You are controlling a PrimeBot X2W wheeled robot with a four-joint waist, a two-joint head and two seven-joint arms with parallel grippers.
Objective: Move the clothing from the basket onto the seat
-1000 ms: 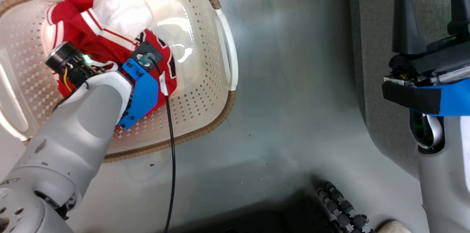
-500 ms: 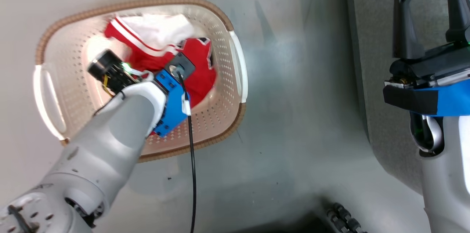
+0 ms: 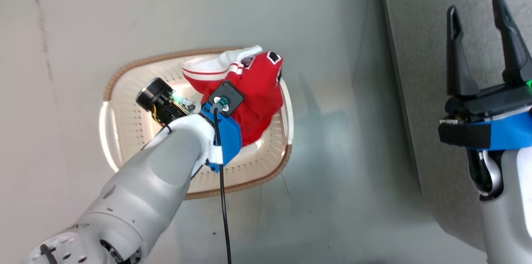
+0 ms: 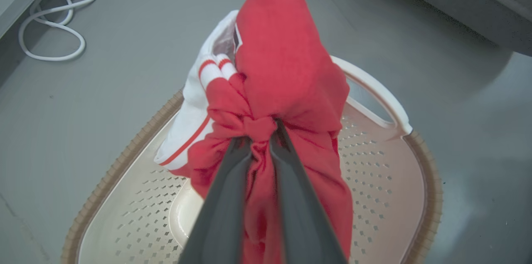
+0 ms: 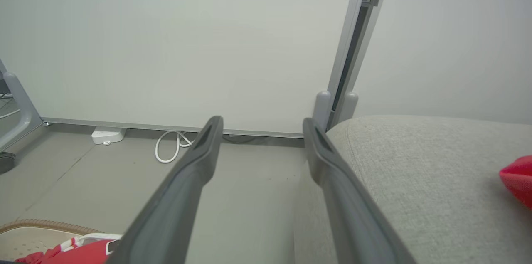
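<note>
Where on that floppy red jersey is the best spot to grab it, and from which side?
Probably from above, at a bunched fold of the jersey. It is limp and shapeless, so the left gripper pinches a gathered knot and the rest hangs over the basket.

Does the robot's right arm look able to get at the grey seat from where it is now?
Probably yes: its open right end effector hangs beside the seat, at its edge, with nothing between them.
</note>
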